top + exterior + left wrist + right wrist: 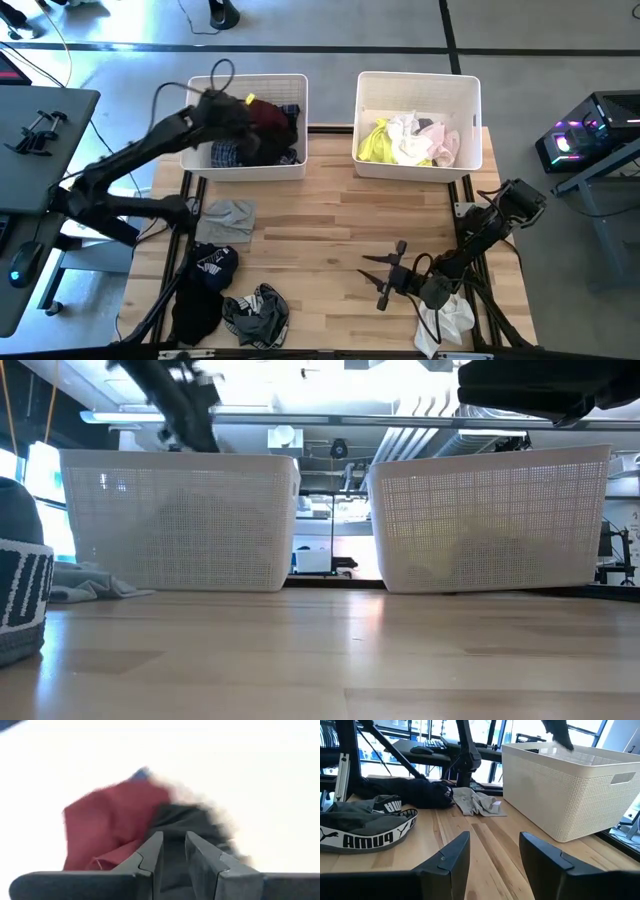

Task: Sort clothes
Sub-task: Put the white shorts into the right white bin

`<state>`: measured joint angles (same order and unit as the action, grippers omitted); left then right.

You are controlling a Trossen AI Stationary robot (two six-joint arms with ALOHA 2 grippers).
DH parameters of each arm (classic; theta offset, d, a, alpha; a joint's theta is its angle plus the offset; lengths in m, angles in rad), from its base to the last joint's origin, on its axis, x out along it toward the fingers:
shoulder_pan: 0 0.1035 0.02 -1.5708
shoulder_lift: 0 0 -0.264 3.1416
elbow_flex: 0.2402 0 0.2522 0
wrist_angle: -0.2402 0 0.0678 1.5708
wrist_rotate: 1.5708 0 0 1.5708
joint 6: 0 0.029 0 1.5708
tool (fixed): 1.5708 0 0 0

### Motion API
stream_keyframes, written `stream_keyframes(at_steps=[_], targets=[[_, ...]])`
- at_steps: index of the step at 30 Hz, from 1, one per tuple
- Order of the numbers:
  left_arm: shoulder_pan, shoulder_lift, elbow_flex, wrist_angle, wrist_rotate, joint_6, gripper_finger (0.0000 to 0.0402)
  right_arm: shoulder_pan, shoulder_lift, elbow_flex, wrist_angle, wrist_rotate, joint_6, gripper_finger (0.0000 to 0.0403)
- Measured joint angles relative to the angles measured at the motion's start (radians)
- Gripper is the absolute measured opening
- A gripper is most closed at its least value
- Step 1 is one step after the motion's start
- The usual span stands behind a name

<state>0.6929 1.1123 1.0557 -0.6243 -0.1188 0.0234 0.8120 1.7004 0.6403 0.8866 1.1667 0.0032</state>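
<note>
Left pincer [243, 108] hangs over the left bin [200, 160], fingers [152, 855] narrowly parted, seemingly pinching black cloth [185, 820] beside a maroon garment [107, 827], though blur leaves the grip uncertain. Right pincer [385, 280] rests low over the tabletop [330, 230], jaws apart and empty. Yellow, white and pink clothes [410, 142] fill the right bin [418, 84]; a grey piece [228, 220] and dark ones [205, 285] lie at the tabletop's left.

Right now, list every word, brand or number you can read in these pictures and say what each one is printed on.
"PUMA", seen mirrored in the right wrist view: black letters on the white waistband of a dark garment lying on the table.
Black lettering on a white waistband at the low view's left edge: cut off, unreadable.
White mark on the black garment in the high view: too small to read.
</note>
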Motion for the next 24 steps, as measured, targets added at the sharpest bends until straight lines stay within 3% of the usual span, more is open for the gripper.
stream_keyframes(at_steps=[4, 8, 17, 20, 24], targets=[[-0.137, -0.118, -0.010, 0.014, 0.044, -0.046, 0.0069, 0.000, 0.000, 0.000, -0.007, 0.000, 0.007, 0.0158], [-0.318, -0.206, -0.087, 0.144, 0.119, -0.015, 0.0069, 0.000, 0.000, 0.000, -0.036, -0.013, 0.028, 0.0158], [-0.652, -0.243, -0.342, 0.606, 0.140, -0.020, 0.0069, 0.003, -0.038, 0.000, -0.110, -0.246, 0.264, 0.0160], [-0.717, -0.218, -0.385, 0.675, 0.132, -0.004, 0.0069, 0.031, -0.122, 0.000, -0.217, -0.301, 0.348, 0.0167], [-0.777, -0.178, -0.391, 0.678, 0.090, 0.005, 0.0069, 0.064, -0.264, 0.000, -0.526, -0.395, 0.608, 0.0185]])
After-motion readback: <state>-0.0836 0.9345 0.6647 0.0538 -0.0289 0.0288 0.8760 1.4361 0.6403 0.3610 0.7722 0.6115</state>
